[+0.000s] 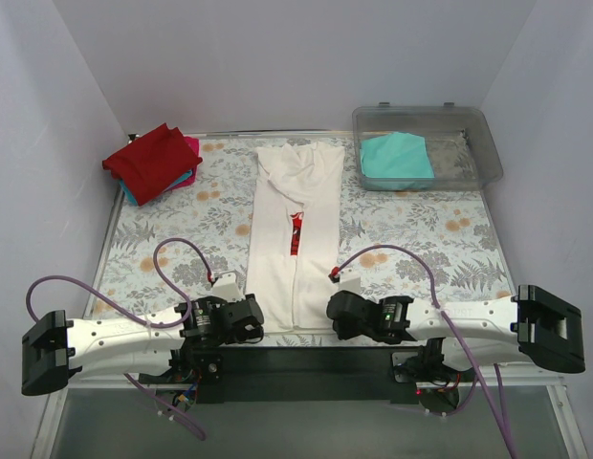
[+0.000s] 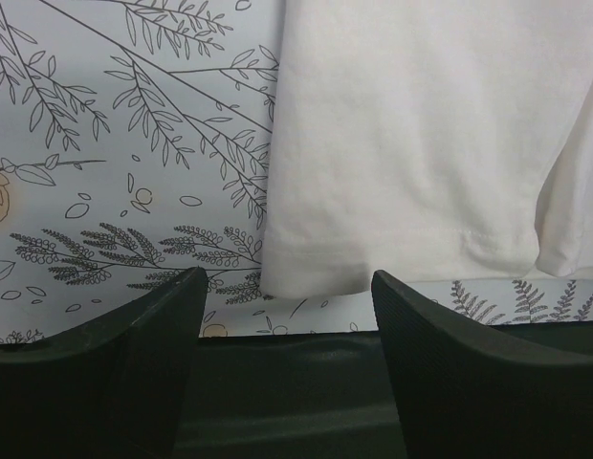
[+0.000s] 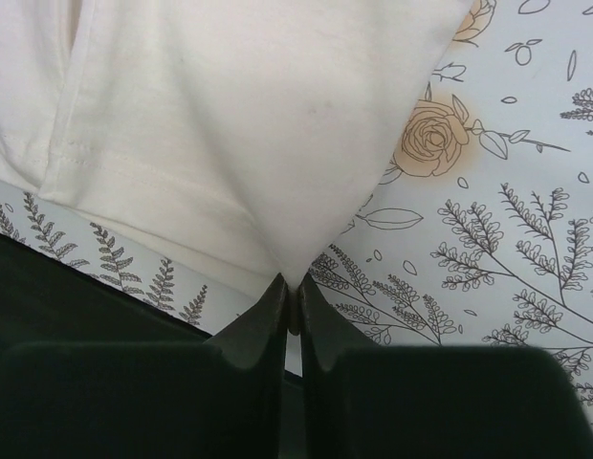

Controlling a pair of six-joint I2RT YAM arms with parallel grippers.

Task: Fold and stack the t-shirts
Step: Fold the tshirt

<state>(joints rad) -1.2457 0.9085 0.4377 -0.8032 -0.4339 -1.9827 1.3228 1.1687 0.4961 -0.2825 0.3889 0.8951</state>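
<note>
The white t-shirt [image 1: 295,225] lies folded lengthwise in a long strip down the middle of the table, a sliver of its red print [image 1: 296,233] showing in the fold. My left gripper [image 2: 287,287] is open at the shirt's near left hem corner [image 2: 306,273], not touching it. My right gripper [image 3: 295,292] is shut on the near right hem corner of the white shirt [image 3: 230,134], which pulls up into a peak at the jaws. Folded red [image 1: 151,159], pink and blue tees are stacked at the far left. A teal tee [image 1: 395,159] lies in a bin.
A clear plastic bin [image 1: 473,143] stands at the back right. The floral table cover [image 1: 421,239] ends at a black strip along the near edge [image 2: 277,382], just under both grippers. White walls close in on three sides.
</note>
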